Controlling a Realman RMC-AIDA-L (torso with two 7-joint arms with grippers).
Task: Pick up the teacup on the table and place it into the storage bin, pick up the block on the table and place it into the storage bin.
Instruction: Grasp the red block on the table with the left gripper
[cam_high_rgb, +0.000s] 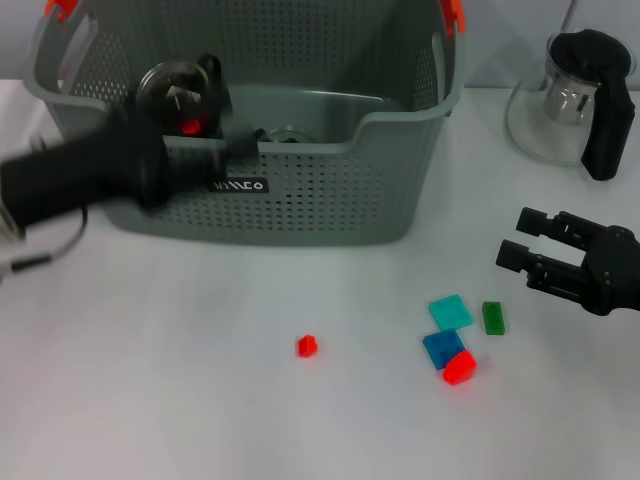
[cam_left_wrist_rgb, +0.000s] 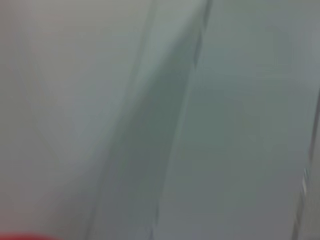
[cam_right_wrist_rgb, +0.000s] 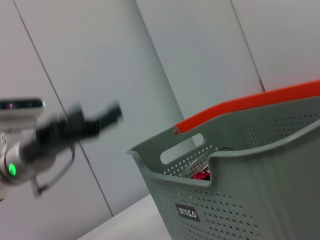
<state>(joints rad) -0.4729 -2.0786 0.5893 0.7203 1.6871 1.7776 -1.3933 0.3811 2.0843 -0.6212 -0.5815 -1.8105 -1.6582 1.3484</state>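
In front of the storage bin, the left arm hangs in the air as a dark, motion-blurred shape. Its left gripper hovers in front of the front wall's dip, and whether the fingers are open or closed cannot be told from the smear. The left wrist view gives only blurred grey-green surfaces with a sliver of red at one edge, so nothing there can be identified.

Inside the bin, just behind the front wall's cut-out, a clear glass teacup is partly visible, mostly hidden by the wall. In the right wrist view something glassy and a red patch show through the same cut-out, too hidden to name. The bin is grey-green perforated plastic with orange clips on its handles and a small black label with white lettering on the front; its far side is cut off in the head view.

On the white table the right gripper hovers at the right with its fingers spread apart and nothing between them. Near it lie a teal block, a green block, a blue block and a red block touching the blue one. A small red block lies apart, nearer the middle. A glass pot with a black handle stands at the back right.
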